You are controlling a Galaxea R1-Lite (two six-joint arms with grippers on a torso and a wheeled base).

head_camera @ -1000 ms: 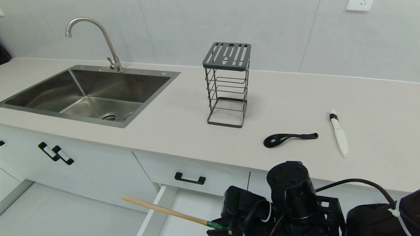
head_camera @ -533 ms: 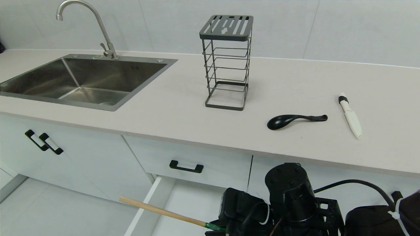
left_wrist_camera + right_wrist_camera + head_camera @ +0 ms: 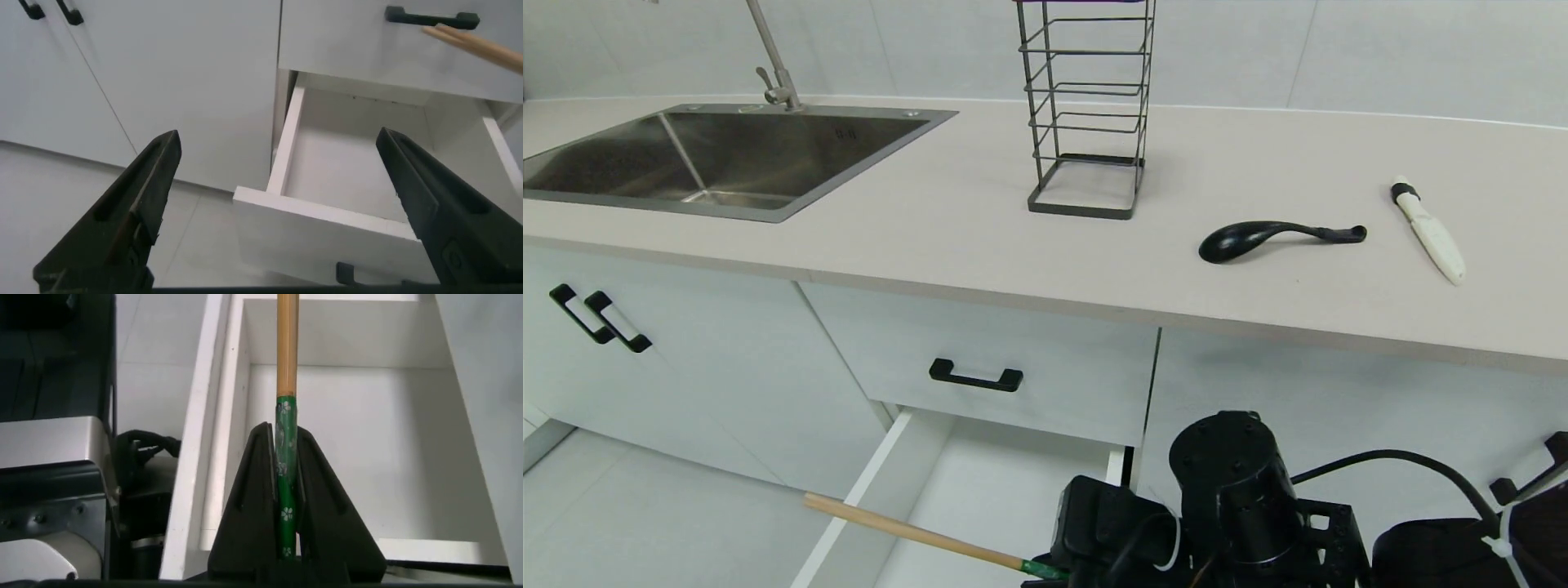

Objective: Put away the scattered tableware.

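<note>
The pulled-out drawer stands open upward; the shut drawer above seems to overhang its back.

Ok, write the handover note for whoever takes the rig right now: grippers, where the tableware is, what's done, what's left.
Right gripper: shut on the green end of a pair of wooden chopsticks, held low over the open drawer.
Left gripper: open, holding nothing, facing that drawer.
On the counter: black spoon and white knife, lying right of the wire rack.
Done: drawer open, chopsticks picked up; nothing visibly stored.
Left: set the chopsticks down, probably in the drawer, then put away the spoon and the knife.
</note>
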